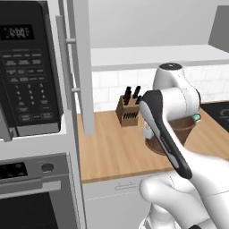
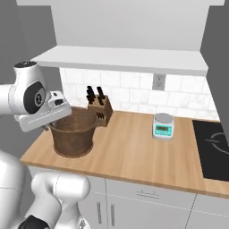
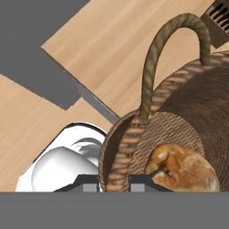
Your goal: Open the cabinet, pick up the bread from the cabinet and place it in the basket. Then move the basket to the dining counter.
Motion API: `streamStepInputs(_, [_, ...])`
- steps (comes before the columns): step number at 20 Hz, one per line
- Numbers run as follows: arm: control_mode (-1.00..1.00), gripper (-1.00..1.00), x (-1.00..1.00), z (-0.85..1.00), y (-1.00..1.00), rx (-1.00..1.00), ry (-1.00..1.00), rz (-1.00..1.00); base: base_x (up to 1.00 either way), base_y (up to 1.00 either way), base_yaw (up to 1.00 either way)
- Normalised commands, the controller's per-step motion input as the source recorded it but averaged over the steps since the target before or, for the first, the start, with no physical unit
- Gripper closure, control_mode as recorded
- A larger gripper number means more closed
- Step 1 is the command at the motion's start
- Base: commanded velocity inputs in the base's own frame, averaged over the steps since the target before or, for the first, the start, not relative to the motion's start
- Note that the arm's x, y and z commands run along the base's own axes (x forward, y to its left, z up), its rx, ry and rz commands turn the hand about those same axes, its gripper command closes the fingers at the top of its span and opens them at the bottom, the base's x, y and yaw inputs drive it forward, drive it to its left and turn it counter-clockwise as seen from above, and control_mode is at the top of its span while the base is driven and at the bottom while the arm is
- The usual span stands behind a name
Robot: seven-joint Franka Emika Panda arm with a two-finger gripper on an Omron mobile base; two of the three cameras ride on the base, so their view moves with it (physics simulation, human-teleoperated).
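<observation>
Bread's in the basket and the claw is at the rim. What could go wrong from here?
The claw straddles only the basket rim beside one loop handle; an off-centre lift may tilt the basket and roll the bread out. The knife block stands close behind, so a swing could clip it.

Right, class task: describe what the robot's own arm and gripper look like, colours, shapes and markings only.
The arm is built of glossy white, rounded, tube-like segments joined by bulbous housings. Dark charcoal bands and caps mark its joints, with one long black strip along a link. A small teal light glows on a joint housing. One joint end shows a round dark face with a small mark. The gripper has two small dark grey fingertips with lighter grey pads.
</observation>
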Motion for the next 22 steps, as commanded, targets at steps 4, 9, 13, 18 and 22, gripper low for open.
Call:
streamStepInputs(4, [1.0,1.0,0.0,0.0,0.0,0.0,0.0,0.0,-0.75,0.0,-0.05])
streamStepInputs(9, [1.0,1.0,0.0,0.0,0.0,0.0,0.0,0.0,-0.85,0.0,-0.08])
streamStepInputs(13, [1.0,1.0,0.0,0.0,0.0,0.0,0.0,0.0,-0.94,-0.11,-0.17])
streamStepInputs(18, [1.0,1.0,0.0,0.0,0.0,0.0,0.0,0.0,-0.75,-0.43,-0.49])
streamStepInputs(22, [1.0,1.0,0.0,0.0,0.0,0.0,0.0,0.0,-0.05,-0.45,-0.78])
